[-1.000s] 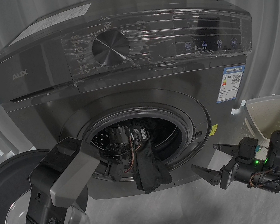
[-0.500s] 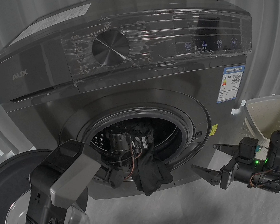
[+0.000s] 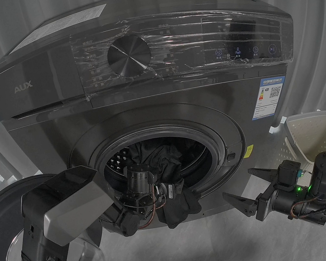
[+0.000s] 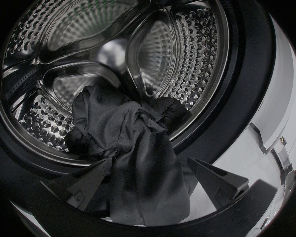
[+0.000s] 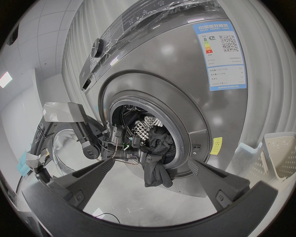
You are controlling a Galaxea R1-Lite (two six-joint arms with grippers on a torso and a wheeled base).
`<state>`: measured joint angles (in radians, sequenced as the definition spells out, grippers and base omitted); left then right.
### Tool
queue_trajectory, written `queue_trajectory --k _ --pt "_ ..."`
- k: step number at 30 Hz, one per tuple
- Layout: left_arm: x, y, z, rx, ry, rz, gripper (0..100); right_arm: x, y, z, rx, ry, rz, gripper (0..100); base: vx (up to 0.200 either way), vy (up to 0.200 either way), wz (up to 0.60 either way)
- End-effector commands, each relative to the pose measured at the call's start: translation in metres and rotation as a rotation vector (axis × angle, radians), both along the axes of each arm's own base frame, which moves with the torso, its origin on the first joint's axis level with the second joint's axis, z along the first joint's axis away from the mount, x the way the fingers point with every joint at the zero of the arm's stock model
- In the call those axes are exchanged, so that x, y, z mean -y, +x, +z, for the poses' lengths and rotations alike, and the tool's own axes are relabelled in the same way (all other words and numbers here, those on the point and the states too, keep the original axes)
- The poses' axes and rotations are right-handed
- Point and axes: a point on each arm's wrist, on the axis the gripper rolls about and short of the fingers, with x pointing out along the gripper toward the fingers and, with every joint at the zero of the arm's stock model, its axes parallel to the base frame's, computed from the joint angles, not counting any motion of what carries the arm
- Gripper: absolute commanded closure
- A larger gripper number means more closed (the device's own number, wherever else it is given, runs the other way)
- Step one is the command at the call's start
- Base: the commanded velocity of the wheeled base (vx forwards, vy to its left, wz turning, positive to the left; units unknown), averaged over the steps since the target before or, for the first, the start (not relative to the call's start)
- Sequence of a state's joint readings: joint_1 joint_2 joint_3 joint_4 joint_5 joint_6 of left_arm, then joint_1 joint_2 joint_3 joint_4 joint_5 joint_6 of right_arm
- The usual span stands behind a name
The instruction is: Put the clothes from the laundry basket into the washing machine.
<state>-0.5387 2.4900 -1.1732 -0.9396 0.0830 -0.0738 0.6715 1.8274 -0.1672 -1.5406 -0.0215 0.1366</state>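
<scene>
The grey washing machine (image 3: 175,106) stands with its round door (image 3: 2,230) swung open to the left. A black garment (image 3: 162,164) lies bunched in the drum (image 4: 154,55), and one end hangs out over the door lip (image 3: 180,210). My left gripper (image 4: 151,172) is open just outside the opening, its fingers wide on either side of the hanging black garment (image 4: 138,148). My right gripper (image 3: 238,184) hangs open and empty, low and to the right of the opening. The white laundry basket (image 3: 319,131) stands at the machine's right side.
Grey tiled floor (image 3: 199,250) lies in front of the machine. The open door (image 5: 66,148) takes up the space beside my left arm. Pleated curtains (image 3: 318,28) hang behind the machine and the basket (image 5: 280,154).
My left wrist has drawn back and down out of the drum opening. More of the black garment now lies inside the drum and about as much hangs down the front as before. The right arm has not moved.
</scene>
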Motion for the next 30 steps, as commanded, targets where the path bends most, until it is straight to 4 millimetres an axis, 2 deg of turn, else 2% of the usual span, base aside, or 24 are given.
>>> queue_trajectory --k 1,8,9,16,21,24,27,30 --pt "0.001 0.000 -0.008 -0.013 0.008 -0.003 0 0.000 0.000 -0.001 -0.001 -0.001 0.000 0 0.000 0.000 0.00" --pt "0.004 0.009 -0.028 -0.020 0.021 0.000 0 -0.001 0.001 0.001 0.004 0.003 0.000 0 0.000 0.000 0.00" --pt "0.005 0.010 -0.030 -0.017 0.026 -0.002 100 -0.001 0.001 0.001 0.005 0.004 0.000 0 0.000 0.000 0.00" --pt "0.008 0.016 -0.024 0.020 0.013 0.003 100 -0.001 0.001 0.002 0.009 0.008 0.002 0 0.000 0.000 0.00" --pt "0.014 0.043 0.013 0.175 -0.080 0.078 100 -0.002 0.002 0.003 0.014 0.011 0.000 0 0.000 0.000 0.00" --pt "0.016 0.058 0.028 0.259 -0.135 0.121 100 -0.002 0.002 0.003 0.016 0.012 0.000 0 0.000 0.000 0.00" --pt "0.014 0.072 0.035 0.314 -0.161 0.162 100 -0.002 0.002 0.002 0.013 0.011 0.002 0 0.000 0.000 0.00" --pt "0.015 0.075 0.034 0.324 -0.168 0.167 100 -0.002 0.002 0.003 0.014 0.011 0.002 0 0.000 0.000 0.00"
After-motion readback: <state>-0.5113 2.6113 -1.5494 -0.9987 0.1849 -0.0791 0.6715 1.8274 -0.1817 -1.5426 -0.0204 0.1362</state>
